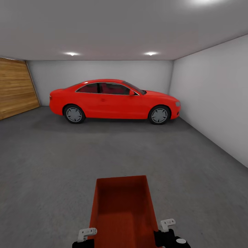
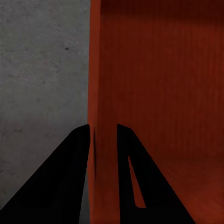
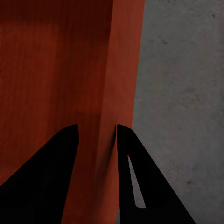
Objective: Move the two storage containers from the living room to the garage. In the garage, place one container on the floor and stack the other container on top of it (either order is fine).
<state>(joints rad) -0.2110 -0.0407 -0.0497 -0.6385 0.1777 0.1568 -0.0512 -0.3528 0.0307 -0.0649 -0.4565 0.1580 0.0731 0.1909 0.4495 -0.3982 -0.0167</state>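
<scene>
I am in the garage, holding one orange-red storage container (image 1: pixel 122 206) in front of me above the dark grey concrete floor (image 1: pixel 51 165). My left gripper (image 1: pixel 88 234) is shut on the container's left wall (image 2: pixel 100 93), one finger on each side of the thin wall. My right gripper (image 1: pixel 167 224) pinches the right wall (image 3: pixel 116 93) the same way. The container is open-topped and nothing lies inside it.
A red car (image 1: pixel 113 101) is parked side-on at the far end. A light wooden door (image 1: pixel 15 88) stands at the left and a white wall (image 1: pixel 217 96) runs along the right. Bare concrete stretches between me and the car.
</scene>
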